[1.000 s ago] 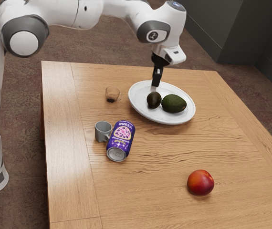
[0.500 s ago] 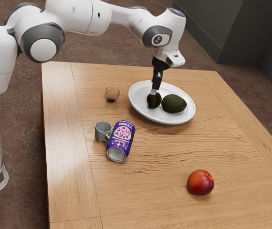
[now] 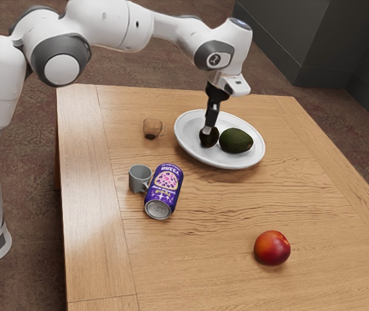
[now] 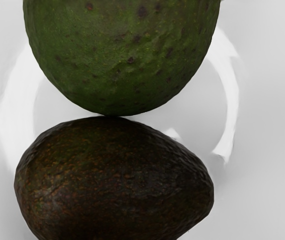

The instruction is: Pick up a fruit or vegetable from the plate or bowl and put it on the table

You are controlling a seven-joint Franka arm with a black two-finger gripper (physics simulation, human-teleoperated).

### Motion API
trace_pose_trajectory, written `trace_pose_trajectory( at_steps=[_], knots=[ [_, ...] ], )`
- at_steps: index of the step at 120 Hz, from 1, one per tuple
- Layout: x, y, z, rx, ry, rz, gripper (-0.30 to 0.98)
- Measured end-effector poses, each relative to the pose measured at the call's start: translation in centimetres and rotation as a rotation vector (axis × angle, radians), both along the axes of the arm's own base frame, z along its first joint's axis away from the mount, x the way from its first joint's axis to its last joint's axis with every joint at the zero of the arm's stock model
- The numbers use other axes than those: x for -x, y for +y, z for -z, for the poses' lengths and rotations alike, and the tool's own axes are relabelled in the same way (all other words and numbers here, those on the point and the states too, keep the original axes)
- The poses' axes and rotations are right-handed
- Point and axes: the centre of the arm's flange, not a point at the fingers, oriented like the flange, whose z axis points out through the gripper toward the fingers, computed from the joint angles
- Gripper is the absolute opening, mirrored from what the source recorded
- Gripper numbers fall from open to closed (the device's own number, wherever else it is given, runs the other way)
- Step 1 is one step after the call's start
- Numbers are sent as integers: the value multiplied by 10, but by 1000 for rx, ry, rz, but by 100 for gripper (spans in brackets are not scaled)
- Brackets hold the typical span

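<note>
The pincer [image 3: 207, 131] is down low at the dark avocado [image 3: 209, 140], so the reaching part looks almost done. I cannot tell if the pincer is open or closed, or if it has a grip. The dark avocado sits on the white plate [image 3: 183, 135], right beside the green avocado [image 3: 236, 140]; they look like they touch. Most of the job is left: get a good hold, lift it up, move it past the plate's edge, set it on the wooden surface [image 3: 204, 233] and let go.
</note>
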Motion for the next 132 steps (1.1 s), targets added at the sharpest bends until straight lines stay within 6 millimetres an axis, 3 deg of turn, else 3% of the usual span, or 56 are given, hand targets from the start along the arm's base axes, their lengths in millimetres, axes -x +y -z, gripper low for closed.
trace_pose_trajectory(
  at_steps=[56, 90, 105, 132],
  knots=[
    [-16, 0, 27, 1, -13, 9, 69],
    [-26, 3, 56, -2, 8, 9, 68],
    [-28, 5, 58, -3, 6, 4, 55],
    [-26, 8, 56, -5, 10, -28, 53]
  ],
)
